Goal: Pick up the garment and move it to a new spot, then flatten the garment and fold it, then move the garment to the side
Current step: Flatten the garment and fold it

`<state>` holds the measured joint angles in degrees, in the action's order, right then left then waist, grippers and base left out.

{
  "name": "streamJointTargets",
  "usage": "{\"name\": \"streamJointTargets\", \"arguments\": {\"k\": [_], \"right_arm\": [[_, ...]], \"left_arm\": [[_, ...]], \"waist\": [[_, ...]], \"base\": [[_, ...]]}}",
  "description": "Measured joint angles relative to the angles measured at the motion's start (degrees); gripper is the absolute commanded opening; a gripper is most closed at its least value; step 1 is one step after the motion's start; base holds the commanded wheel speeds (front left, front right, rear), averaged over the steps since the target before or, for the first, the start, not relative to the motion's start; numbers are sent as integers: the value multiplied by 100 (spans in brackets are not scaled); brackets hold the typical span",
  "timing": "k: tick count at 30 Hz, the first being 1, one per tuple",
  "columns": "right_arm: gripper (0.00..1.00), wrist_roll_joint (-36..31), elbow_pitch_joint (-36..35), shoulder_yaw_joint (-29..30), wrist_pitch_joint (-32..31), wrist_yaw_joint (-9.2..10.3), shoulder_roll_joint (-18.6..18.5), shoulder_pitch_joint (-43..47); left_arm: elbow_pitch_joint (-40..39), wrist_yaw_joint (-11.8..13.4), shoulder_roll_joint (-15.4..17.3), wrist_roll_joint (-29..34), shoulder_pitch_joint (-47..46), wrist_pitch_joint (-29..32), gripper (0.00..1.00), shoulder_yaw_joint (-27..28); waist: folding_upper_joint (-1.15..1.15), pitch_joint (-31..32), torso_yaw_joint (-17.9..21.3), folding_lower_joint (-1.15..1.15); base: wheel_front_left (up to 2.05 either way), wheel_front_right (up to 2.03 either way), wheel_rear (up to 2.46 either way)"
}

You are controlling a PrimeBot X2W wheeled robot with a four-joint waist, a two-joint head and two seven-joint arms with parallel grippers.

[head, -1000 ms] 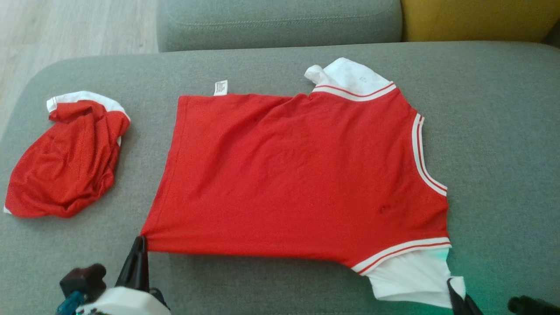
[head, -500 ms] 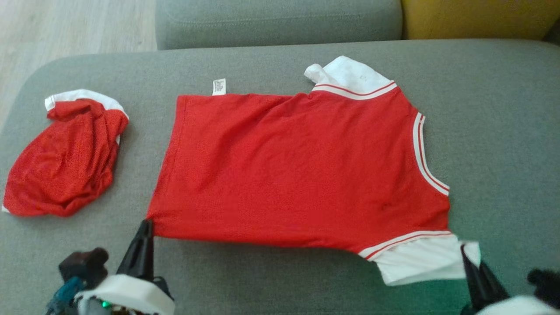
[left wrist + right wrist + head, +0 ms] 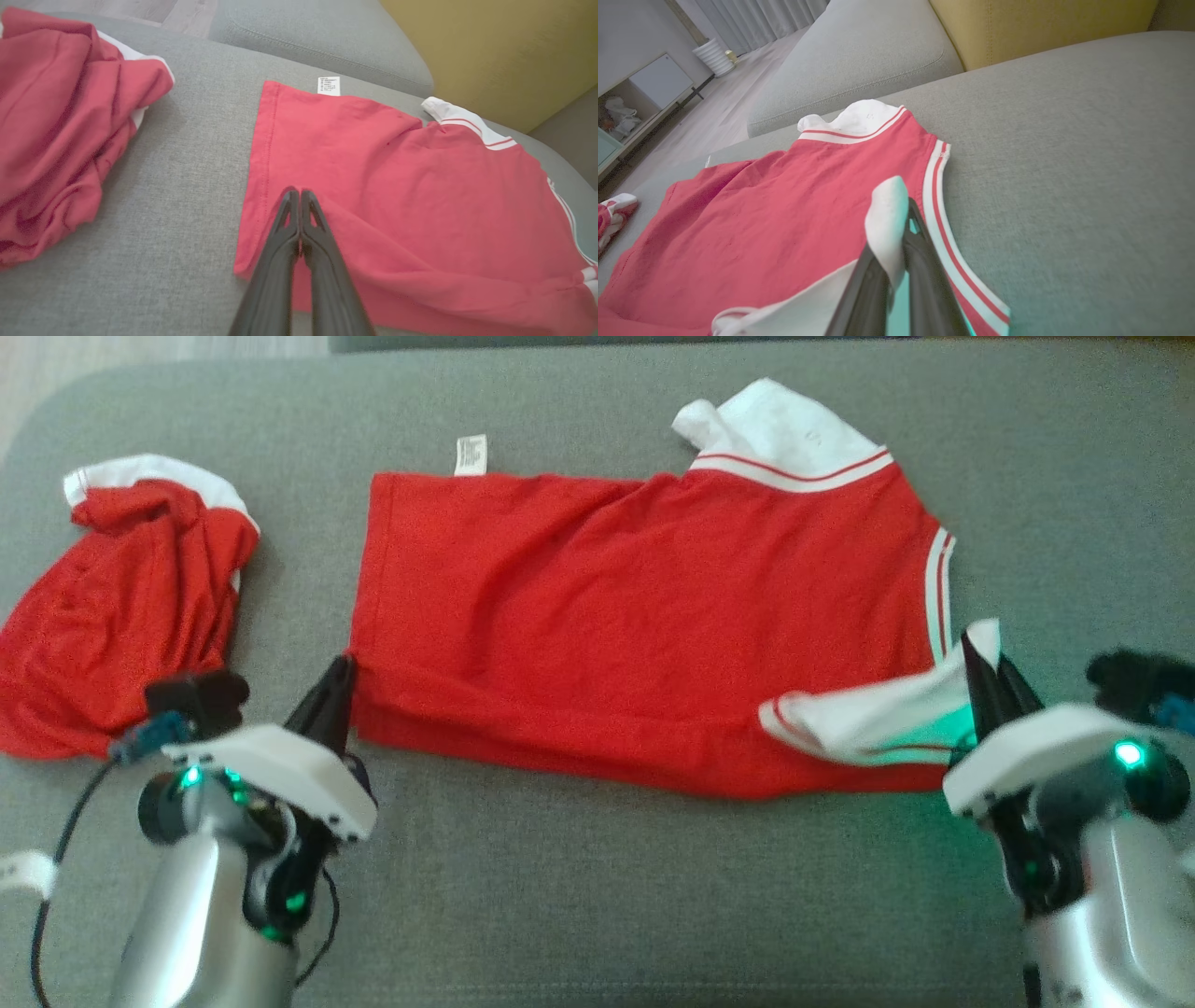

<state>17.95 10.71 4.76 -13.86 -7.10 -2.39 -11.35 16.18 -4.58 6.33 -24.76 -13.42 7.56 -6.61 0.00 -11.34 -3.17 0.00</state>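
Head view: the garment (image 3: 635, 616) lies spread on the grey sofa seat (image 3: 653, 896), its near edge doubled over. The left end effector (image 3: 338, 674) is clamped on the hem corner, the right end effector (image 3: 973, 653) on the white sleeve (image 3: 878, 719). A second red garment (image 3: 112, 607) lies crumpled just beside the left arm.

Left wrist view: the fingers are pressed together on the hem, with only a small bite of cloth.

Right wrist view: the sleeve tip pokes up between closed fingers. If the arms travel unevenly, that thin pinch could slip and skew the fold. The left arm might also drag the crumpled garment.
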Motion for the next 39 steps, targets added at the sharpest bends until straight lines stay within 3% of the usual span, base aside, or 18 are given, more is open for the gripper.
{"name": "streamJointTargets", "arguments": {"k": [11,12,13,14,18,23,30,34,39], "right_arm": [[0,-191,1797,15,870,0,-24,-1307],[24,-191,2023,-10,1038,0,-30,-1367],[65,-190,2105,-53,1125,0,-30,-1391],[100,-191,2157,-96,1212,0,-31,-1394],[100,-328,2103,-318,1719,0,-31,-1374],[100,-697,1446,-488,2235,0,-62,-1016],[100,-1036,285,-573,2347,0,-80,-247],[100,-1147,-457,-583,2156,0,-76,361],[100,-1137,-1078,-515,1847,0,-41,1169]], "left_arm": [[1545,-82,-98,-333,-932,-122,0,125],[1706,-108,-116,-366,-932,-257,15,116],[1761,-118,-121,-365,-932,-349,52,112],[1783,-133,-129,-364,-931,-457,100,103],[1717,-83,-137,-202,-856,-1165,100,91],[1183,214,-142,148,-336,-2047,100,92],[58,509,-131,776,320,-2180,100,102],[-706,542,-120,1185,780,-2186,100,52],[-1038,559,-122,1451,1436,-2186,100,-22]], "waist": [[0,-444,-32,1],[0,-451,-44,1],[0,-447,-47,0],[0,-438,-54,1],[0,-358,-64,0],[0,-212,-85,0],[0,26,-139,0],[0,218,-151,0],[0,428,-146,0]], "base": [[0,0,0],[0,0,0],[0,0,0],[0,0,0],[0,0,0],[0,0,0],[0,0,0],[0,0,0],[0,0,0]]}}
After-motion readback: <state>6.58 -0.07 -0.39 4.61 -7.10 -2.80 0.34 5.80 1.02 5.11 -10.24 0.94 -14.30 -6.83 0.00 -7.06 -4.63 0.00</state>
